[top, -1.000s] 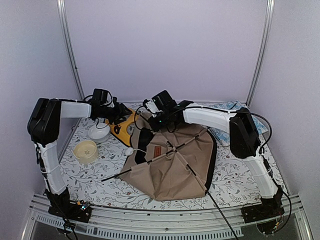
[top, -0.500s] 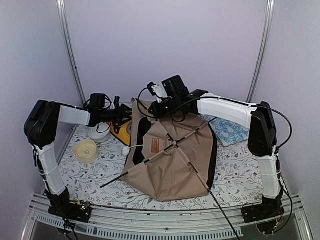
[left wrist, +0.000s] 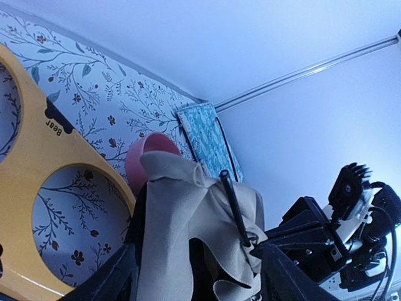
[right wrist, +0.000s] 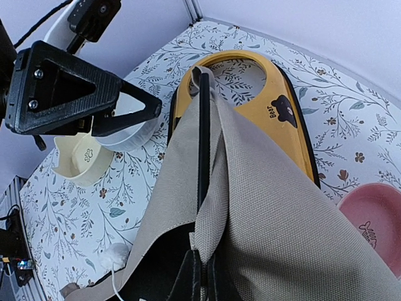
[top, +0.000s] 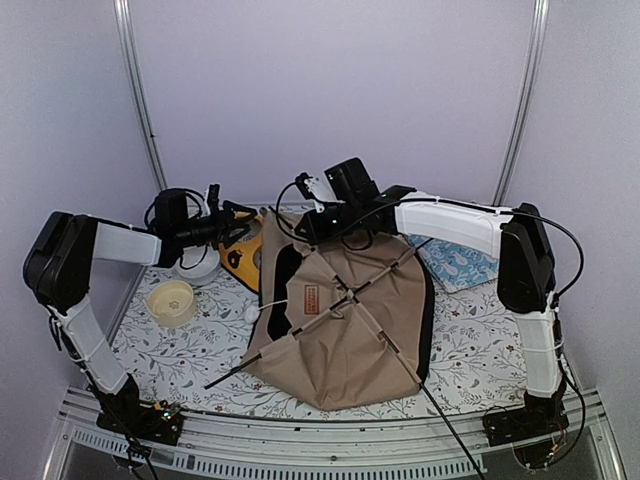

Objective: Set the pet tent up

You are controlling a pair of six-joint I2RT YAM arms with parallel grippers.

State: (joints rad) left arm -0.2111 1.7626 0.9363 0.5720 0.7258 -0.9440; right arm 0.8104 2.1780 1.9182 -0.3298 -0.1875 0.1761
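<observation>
your right jaws are pinched shut on a fold of the tent (top: pixel 345 335) at its raised back peak. the tent sits in the middle of the surface (top: pixel 180 350), that peak lifted and the rest slumped, black poles (top: pixel 350 297) crossing over the tan canvas, the pom-pom (top: pixel 252 313) lying by its left edge. your left jaws are spread wide with nothing in them, held in the air just left of that peak, near the yellow feeder (top: pixel 243 262).
</observation>
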